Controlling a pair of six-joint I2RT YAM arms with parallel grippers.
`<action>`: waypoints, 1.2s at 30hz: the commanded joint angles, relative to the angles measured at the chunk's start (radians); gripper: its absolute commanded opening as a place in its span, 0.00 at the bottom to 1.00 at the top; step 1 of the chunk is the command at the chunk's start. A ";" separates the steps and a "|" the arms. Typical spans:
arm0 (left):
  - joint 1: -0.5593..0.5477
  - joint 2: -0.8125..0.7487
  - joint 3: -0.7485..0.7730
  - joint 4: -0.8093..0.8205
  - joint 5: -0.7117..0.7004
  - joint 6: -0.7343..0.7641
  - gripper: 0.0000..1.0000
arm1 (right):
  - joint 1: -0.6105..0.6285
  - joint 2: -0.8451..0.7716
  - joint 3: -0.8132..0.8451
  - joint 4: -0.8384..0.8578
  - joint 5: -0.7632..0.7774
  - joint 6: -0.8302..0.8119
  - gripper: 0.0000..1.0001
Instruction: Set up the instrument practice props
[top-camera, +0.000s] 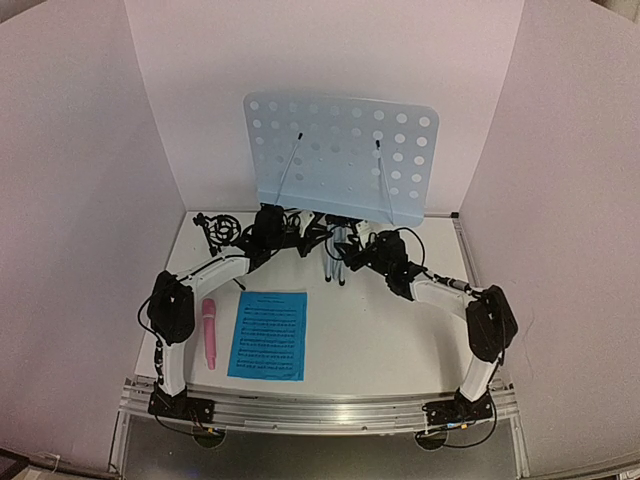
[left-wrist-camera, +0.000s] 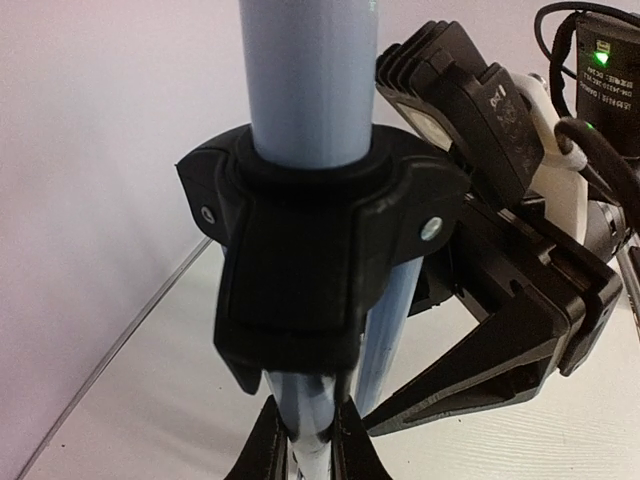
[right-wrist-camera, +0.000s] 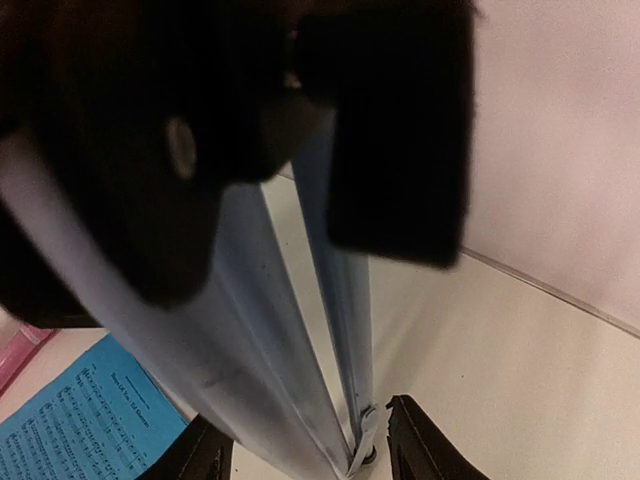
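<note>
Between fingers of right gripper (right-wrist-camera: 305, 450): slim legs of pale-blue perforated music stand (top-camera: 340, 160), blocking.
Just left of left gripper (left-wrist-camera: 310, 455): small black ring-topped tripod (top-camera: 222, 228), tight squeeze.
In front of right gripper: bare white table (top-camera: 385, 340), wide open.

Microphone (top-camera: 209, 333) left of sheet music (top-camera: 268, 335); music stand (top-camera: 340, 160) behind both

Pale-blue perforated music stand (top-camera: 340, 160), bright-blue sheet music (top-camera: 268, 335) with black staves, pink microphone (top-camera: 210, 333), black tripod (top-camera: 222, 228).

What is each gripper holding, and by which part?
Left gripper: the music stand, by a tube below the black collar. Right gripper: nothing, open around a leg.
</note>
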 joint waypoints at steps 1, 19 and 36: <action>0.020 -0.055 0.032 0.046 -0.023 0.028 0.00 | -0.005 0.041 0.070 0.038 -0.045 0.003 0.43; 0.044 -0.070 0.170 -0.212 -0.006 0.102 0.00 | -0.109 -0.079 0.108 -0.339 -0.164 -0.140 0.00; 0.050 -0.031 0.290 -0.342 -0.023 0.347 0.00 | -0.219 -0.183 0.165 -0.752 -0.146 -0.414 0.00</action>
